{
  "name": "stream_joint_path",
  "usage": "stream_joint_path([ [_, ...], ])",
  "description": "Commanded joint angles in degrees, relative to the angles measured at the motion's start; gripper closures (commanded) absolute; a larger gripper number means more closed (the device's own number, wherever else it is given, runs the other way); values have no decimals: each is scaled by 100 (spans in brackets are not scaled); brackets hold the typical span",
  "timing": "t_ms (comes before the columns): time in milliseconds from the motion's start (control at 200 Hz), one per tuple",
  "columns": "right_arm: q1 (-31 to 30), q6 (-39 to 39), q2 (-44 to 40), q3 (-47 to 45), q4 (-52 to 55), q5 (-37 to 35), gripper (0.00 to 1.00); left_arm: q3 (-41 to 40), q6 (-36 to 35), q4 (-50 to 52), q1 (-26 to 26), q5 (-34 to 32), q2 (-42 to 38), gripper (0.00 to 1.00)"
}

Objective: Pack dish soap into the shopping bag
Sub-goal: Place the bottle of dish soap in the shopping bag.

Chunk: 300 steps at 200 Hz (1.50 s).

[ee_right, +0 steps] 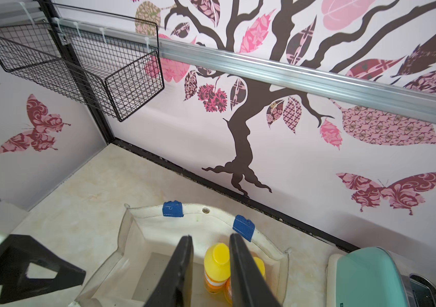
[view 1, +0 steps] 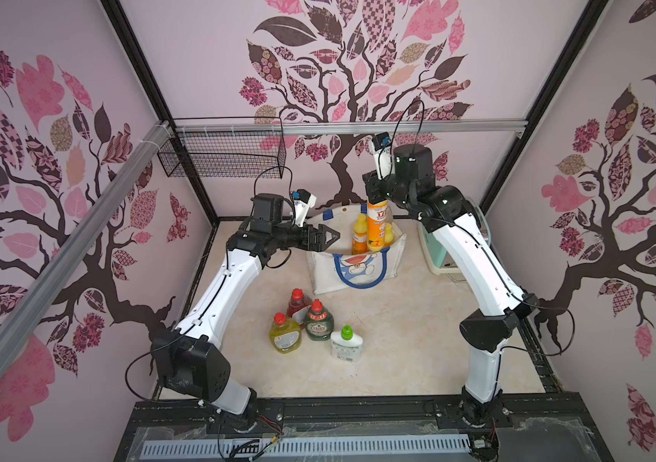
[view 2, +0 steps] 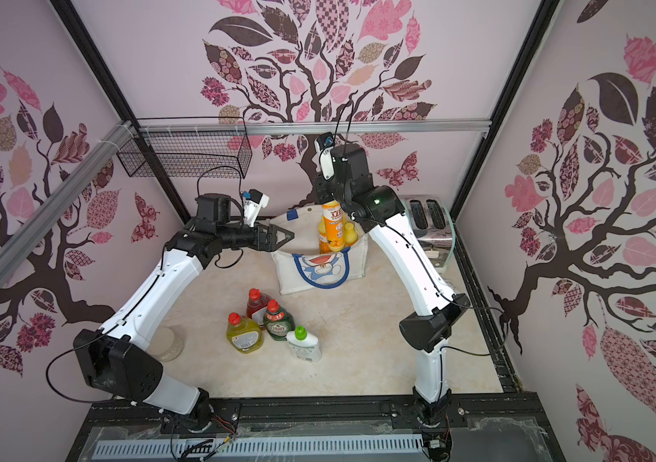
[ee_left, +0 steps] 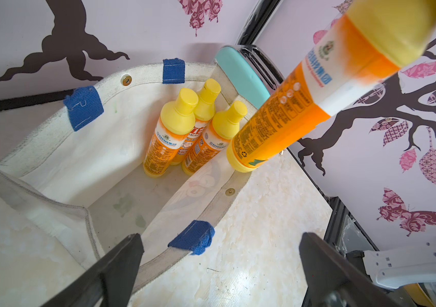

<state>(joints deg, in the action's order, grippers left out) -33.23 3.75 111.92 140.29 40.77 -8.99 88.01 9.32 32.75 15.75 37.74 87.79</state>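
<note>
In both top views the right claw (view 1: 376, 197) is clamped on the cap end of an orange bottle (view 1: 377, 228), which hangs over the right end of the bag (view 1: 358, 276); the left claw (view 1: 328, 237) hovers with its fingers apart just beside the bag's left rim, holding nothing; three squat bottles (view 2: 277, 326) and a white bottle (view 2: 304, 344) stand bunched on the counter (view 2: 358, 340), just in front of the bag; a toaster (view 2: 430, 224) sits just beside the bag's right side. From the left wrist, the orange bottle (ee_left: 278, 125) hangs with its base near the front rim, next to three bottles (ee_left: 185, 133) standing in the corner nearest the toaster; most of the bag floor is bare. From the right wrist, the fingers (ee_right: 182, 271) stand close together over the bag mouth with a yellow cap showing between them; whether that is the gripped cap I cannot tell. The bottles look stiff, smooth and probably heavy with liquid; held by the cap, one may swing or slip, so the neck under the cap seems the surest hold; the soft rim, the standing bottles and the toaster crowd the drop.
</note>
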Motion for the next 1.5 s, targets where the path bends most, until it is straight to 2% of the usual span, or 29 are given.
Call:
stream_joint_path([
  [0, -4, 110, -75, 260, -748, -83, 100, 47, -88, 56, -18, -6, -68, 2],
  [310, 14, 135, 181, 333, -757, -71, 100, 68, -151, 100, -19, -32, -63, 2],
  [610, 19, 109, 139, -83, -807, -55, 100, 65, -159, 99, -21, -30, -33, 2],
  [1496, 123, -197, -934, -3206, -2344, -181, 100, 41, -203, 158, -19, -55, -100, 2],
])
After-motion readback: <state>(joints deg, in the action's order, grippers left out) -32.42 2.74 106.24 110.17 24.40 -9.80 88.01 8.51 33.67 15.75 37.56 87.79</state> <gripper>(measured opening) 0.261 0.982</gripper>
